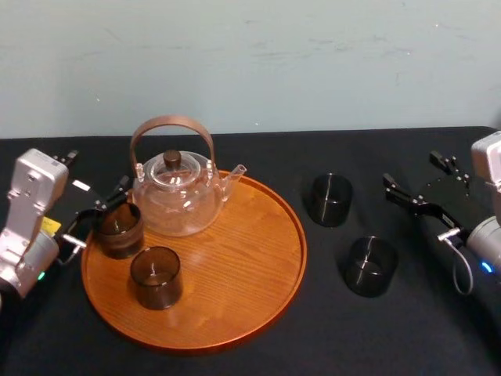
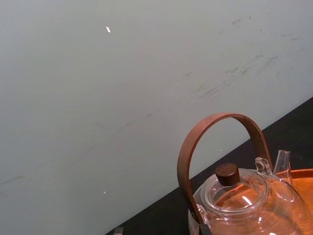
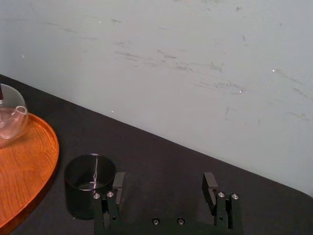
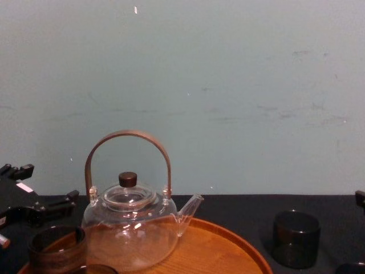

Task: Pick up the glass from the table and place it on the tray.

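The glass (image 1: 119, 229) stands upright at the tray's (image 1: 250, 258) nine o'clock edge. The left gripper (image 1: 98, 215) flanks it, fingers spread wide, not clamping! The teapot (image 1: 176, 200) sits at the glass's one o'clock, a second tumbler (image 1: 156, 276) at its five. Out at three o'clock on the table (image 1: 313, 345), the right gripper (image 3: 164, 182) hovers agape beside the far tumbler (image 1: 329, 200) and the near tumbler (image 1: 370, 266).

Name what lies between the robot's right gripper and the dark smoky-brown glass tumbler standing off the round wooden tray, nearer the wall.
Just bare black tablecloth, seen in the head view, separates the right gripper from that tumbler.
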